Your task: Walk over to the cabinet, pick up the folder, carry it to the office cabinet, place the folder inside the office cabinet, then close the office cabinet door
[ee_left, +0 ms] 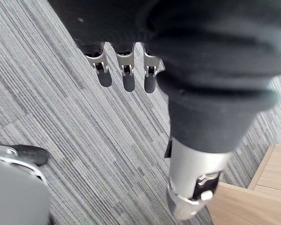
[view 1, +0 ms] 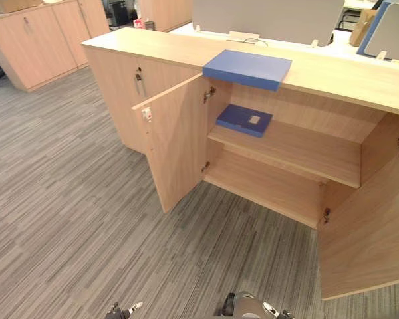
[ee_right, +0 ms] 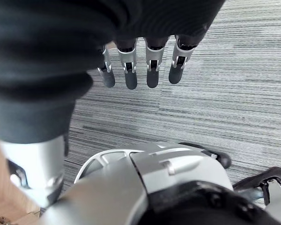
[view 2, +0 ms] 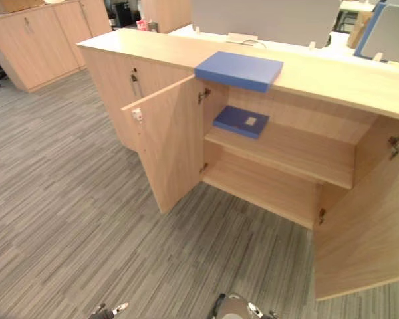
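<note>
A blue folder [view 1: 247,68] lies flat on top of the long wooden cabinet [view 1: 153,46], its near edge slightly over the front. A second blue folder [view 1: 244,119] rests on the middle shelf [view 1: 299,153] inside the open compartment. Both doors of that compartment stand wide open: the left door [view 1: 176,149] and the right door [view 1: 369,219]. My left hand [ee_left: 124,70] hangs over the carpet with straight fingers and holds nothing. My right hand [ee_right: 140,65] hangs low over the carpet in the same way, open and empty. Both hands are well short of the cabinet.
Grey striped carpet [view 1: 66,219] lies between me and the cabinet. A closed door with a key [view 1: 139,78] is left of the open compartment. More wooden cabinets [view 1: 33,40] stand at the back left. Grey desk partitions [view 1: 266,20] rise behind the cabinet top.
</note>
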Motion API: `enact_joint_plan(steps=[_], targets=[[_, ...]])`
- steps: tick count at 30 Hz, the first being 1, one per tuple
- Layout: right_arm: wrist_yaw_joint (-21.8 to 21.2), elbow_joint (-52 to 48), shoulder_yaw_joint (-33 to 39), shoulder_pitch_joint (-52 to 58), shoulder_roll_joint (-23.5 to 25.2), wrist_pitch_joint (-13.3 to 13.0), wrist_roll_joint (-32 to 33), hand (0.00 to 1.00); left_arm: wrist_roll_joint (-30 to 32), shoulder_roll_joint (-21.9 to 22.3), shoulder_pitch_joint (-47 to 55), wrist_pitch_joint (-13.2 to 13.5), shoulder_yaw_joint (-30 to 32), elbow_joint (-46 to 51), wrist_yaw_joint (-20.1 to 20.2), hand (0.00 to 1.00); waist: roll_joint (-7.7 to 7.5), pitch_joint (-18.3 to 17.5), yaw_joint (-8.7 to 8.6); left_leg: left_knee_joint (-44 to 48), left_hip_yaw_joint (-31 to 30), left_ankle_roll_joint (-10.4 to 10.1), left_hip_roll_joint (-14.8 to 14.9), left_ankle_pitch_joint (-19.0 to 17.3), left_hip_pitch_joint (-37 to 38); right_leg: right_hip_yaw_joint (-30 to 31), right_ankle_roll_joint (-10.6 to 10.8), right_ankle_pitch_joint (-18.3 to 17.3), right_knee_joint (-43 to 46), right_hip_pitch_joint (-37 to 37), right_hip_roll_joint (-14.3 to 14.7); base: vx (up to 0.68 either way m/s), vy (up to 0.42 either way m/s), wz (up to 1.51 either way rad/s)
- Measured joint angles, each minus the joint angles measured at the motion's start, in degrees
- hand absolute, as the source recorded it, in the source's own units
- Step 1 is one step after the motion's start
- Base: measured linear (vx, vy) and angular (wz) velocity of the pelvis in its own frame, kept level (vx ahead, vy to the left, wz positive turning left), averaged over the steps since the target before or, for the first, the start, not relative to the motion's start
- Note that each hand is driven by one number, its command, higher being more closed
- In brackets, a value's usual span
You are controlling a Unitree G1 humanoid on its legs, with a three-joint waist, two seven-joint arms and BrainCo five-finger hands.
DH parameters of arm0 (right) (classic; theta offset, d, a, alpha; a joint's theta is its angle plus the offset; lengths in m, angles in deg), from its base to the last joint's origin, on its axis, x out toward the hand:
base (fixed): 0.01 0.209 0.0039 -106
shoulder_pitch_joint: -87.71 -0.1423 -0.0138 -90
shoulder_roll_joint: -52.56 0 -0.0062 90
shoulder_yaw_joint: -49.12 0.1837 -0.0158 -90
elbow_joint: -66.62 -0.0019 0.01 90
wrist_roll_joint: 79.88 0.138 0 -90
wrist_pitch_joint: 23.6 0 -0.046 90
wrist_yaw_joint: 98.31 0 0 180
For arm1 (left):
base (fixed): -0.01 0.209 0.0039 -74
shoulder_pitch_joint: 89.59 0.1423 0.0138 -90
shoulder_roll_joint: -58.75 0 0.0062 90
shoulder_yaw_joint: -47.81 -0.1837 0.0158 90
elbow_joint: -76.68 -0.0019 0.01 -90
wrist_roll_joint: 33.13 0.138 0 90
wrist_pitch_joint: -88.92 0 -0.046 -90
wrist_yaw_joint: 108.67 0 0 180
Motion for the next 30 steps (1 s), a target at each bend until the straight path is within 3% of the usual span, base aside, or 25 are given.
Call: enact_joint_plan(steps=[1, 2, 3, 4, 5, 6, 7, 8, 10, 12, 13, 16, 17, 18, 19, 20, 23, 24, 26, 28, 30], targets=[[0.11, 0.01, 0.32, 0.35, 0.26, 0.07, -0.04, 0.00, -0.21, 1.18, -0.19, -0.32, 1.95, 0.01, 0.20, 0.00, 0.23, -0.82, -0.05, 0.84, 0.11, -1.12, 1.26, -1.66, 0.51, -0.68, -1.24, -1.76, -0.34, 0.86, 1.26, 0.35, -0.154, -0.04], [0.08, -0.17, 0.77, 0.91, -0.19, 0.08, -0.03, 0.00, -0.26, 2.59, -0.18, -0.71, 3.55, 0.01, 0.65, 0.00, 1.69, -1.72, -0.30, 2.43, 0.28, -2.06, 3.34, -3.12, 0.46, -1.64, -0.70, -2.75, -2.04, 2.22, 3.64, 0.39, -0.165, 0.00], [0.08, -0.15, 0.96, 0.98, -0.27, 0.12, -0.03, 0.00, -0.26, 3.55, -0.42, -0.80, 4.48, 0.07, 0.94, 0.00, 2.03, -1.96, -0.36, 4.39, 0.49, -2.77, 4.18, -3.84, 0.15, -1.81, -0.68, -3.23, -3.00, 2.93, 4.77, 0.35, -0.135, -0.02], [0.06, -0.17, 0.90, 1.09, -0.21, 0.25, -0.02, 0.00, -0.26, 4.14, -0.61, -0.85, 6.71, 0.98, 1.50, 0.00, 1.83, -1.92, -0.57, 11.56, 1.09, -3.90, 6.18, -4.86, -1.68, -1.86, -0.43, -3.92, -5.07, 4.66, 6.71, 0.47, -0.235, -0.13], [-0.01, -0.96, 0.75, 1.38, -0.08, 0.31, -0.01, 0.00, -1.34, 4.65, -0.90, -0.98, 9.91, 1.17, 1.65, 0.00, 1.95, -2.01, -0.57, 27.24, 1.07, -4.95, 9.69, -4.97, -7.65, -1.71, -0.51, -3.88, -8.28, 7.58, 9.30, 0.44, -0.230, -0.27], [-0.07, -1.54, 0.81, 1.52, -0.13, 0.34, -0.01, 0.00, -1.69, 5.09, -0.83, -1.03, 11.12, 1.57, 1.65, 0.00, 2.37, -1.98, -0.37, 36.05, 0.83, -5.36, 11.86, -3.23, -11.07, -1.23, -0.81, -3.71, -9.74, 9.14, 10.87, 0.43, -0.193, -0.63], [-0.13, -1.76, 0.82, 1.64, -0.60, 0.29, 0.02, 0.00, -3.37, 5.84, 0.00, -1.05, 12.46, 2.69, 1.63, 0.00, 3.08, -2.10, 0.50, 50.79, 0.04, -6.19, 15.92, -0.06, -17.18, 0.75, -1.37, -3.87, -11.33, 11.42, 13.80, 0.37, -0.041, -1.05], [-0.13, -1.46, 0.77, 1.50, -0.78, 0.43, 0.03, 0.00, -4.11, 5.55, 0.49, -0.96, 12.30, 3.27, 1.45, 0.00, 3.36, -2.16, 1.21, 59.40, -0.62, -6.47, 18.14, 0.60, -21.19, 2.97, -1.90, -4.41, -11.87, 12.95, 15.27, 0.38, -0.012, -1.15], [-0.12, -1.21, 0.51, 0.73, -0.70, 0.59, 0.02, 0.00, -4.41, 5.07, 0.93, -0.85, 12.24, 3.23, 1.22, 0.00, 2.94, -2.20, 1.57, 63.05, -0.90, -6.10, 19.07, 0.38, -25.43, 6.54, -1.80, -4.47, -14.05, 16.24, 16.10, 0.37, 0.039, -1.05], [-0.09, -1.05, 0.39, 0.62, -0.82, 0.78, 0.02, 0.00, -4.63, 5.06, 1.02, -0.41, 12.32, 3.25, 1.10, 0.00, 2.81, -2.13, 1.87, 59.60, -0.78, -4.62, 18.68, -0.57, -28.68, 10.58, -1.00, -4.01, -16.41, 18.81, 15.60, 0.38, 0.117, -1.11], [-0.08, -0.96, 0.28, 0.24, -0.92, 0.81, 0.25, 0.00, -4.91, 5.29, 1.26, -0.19, 12.56, 3.24, 0.92, 0.00, 2.82, -1.99, 2.17, 53.62, -1.47, -3.78, 17.82, -1.36, -29.90, 13.35, -0.22, -3.57, -17.84, 20.12, 14.94, 0.43, 0.223, -1.36], [0.09, -0.34, -0.42, -1.44, -0.95, 0.62, 0.35, 0.00, -6.17, 5.57, 1.45, 0.04, 13.14, 3.21, 0.25, 0.00, 2.31, -1.67, 3.29, 33.49, -6.38, -4.09, 14.42, -0.96, -30.49, 18.87, 2.13, -3.41, -19.84, 22.74, 12.24, 0.34, 0.277, -1.03], [0.27, -0.33, -1.19, -1.55, -1.06, 0.45, 0.34, 0.00, -6.23, 5.43, 1.44, 0.09, 12.75, 3.17, -0.03, 0.00, 2.28, -1.70, 3.29, 27.54, -8.74, -4.61, 12.87, 0.36, -30.43, 19.37, 3.32, -3.92, -20.36, 23.36, 11.21, 0.39, 0.433, -0.67], [0.30, -0.04, -2.28, -1.60, -1.61, 0.12, 0.30, 0.00, -6.23, 5.46, 1.51, 0.29, 12.08, 3.01, -0.19, 0.00, 2.51, -1.90, 3.38, 22.38, -11.35, -5.19, 11.65, 6.00, -30.31, 20.50, 5.23, -4.98, -20.34, 24.08, 10.08, 0.34, 0.402, -0.49], [0.32, 0.52, -2.37, -1.71, -1.77, 0.07, 0.30, 0.00, -6.44, 5.33, 1.74, 0.40, 12.01, 2.62, -0.20, 0.00, 2.62, -2.35, 3.54, 22.56, -11.55, -7.03, 11.02, 8.06, -29.97, 21.46, 6.14, -5.48, -20.18, 24.44, 9.47, 0.39, 0.392, -0.34], [0.32, 1.37, -2.24, -1.79, -0.72, 0.08, 0.29, 0.00, -6.69, 3.90, 1.79, 0.45, 11.85, 1.69, -0.24, 0.00, 0.61, -3.58, 3.23, 22.02, -9.62, -5.71, 9.07, 7.16, -29.51, 22.61, 7.70, -4.31, -20.46, 24.17, 6.94, 0.39, 0.418, -0.35], [0.04, 2.67, -1.65, -2.85, -0.34, 0.06, 0.17, 0.00, -6.53, 3.34, 2.07, 0.60, 11.66, -0.37, -0.25, 0.00, 0.66, -4.76, 4.02, 19.55, -3.83, -2.58, 6.61, 4.50, -25.43, 25.91, 8.80, 1.72, -19.46, 23.22, 2.18, 0.36, 0.464, -0.59], [-0.20, 2.60, -1.65, -2.85, -0.36, 0.06, 0.11, 0.00, -6.24, 3.49, 2.42, 0.59, 11.59, -0.55, -0.25, 0.00, 1.00, -5.07, 4.25, 18.31, -2.41, -2.06, 6.02, 4.34, -23.99, 26.74, 8.54, 2.55, -17.37, 22.12, 1.18, 0.32, 0.492, -1.00], [-0.91, 1.25, -1.46, -2.82, -0.53, 0.07, -0.03, 0.00, -5.75, 3.73, 3.44, 0.59, 10.43, -0.43, -0.22, 0.00, 1.53, -5.64, 4.36, 13.47, 1.26, -0.67, 3.68, 4.47, -19.29, 28.29, 5.65, 5.26, -4.45, 15.43, -2.18, 0.16, 0.306, -0.76], [-1.24, -0.22, -1.41, -2.78, -0.95, -0.05, -0.03, 0.00, -5.44, 3.05, 3.73, 0.58, 7.49, -0.42, -0.23, 0.00, 1.88, -5.52, 3.31, 9.06, 3.00, 0.42, 0.73, 4.90, -14.52, 27.60, -0.21, 8.60, 10.51, 8.38, -6.73, 0.16, 0.298, -0.30], [-1.39, -0.37, -1.45, -2.58, -1.42, -0.18, -0.04, 0.00, -4.81, 2.93, 3.50, 0.61, 5.30, 0.36, -0.04, 0.00, 1.89, -5.57, 2.59, 6.18, 2.67, 1.27, -0.32, 5.15, -11.00, 25.29, -0.16, 8.51, 15.69, 5.64, -7.29, 0.14, 0.205, 0.03]])
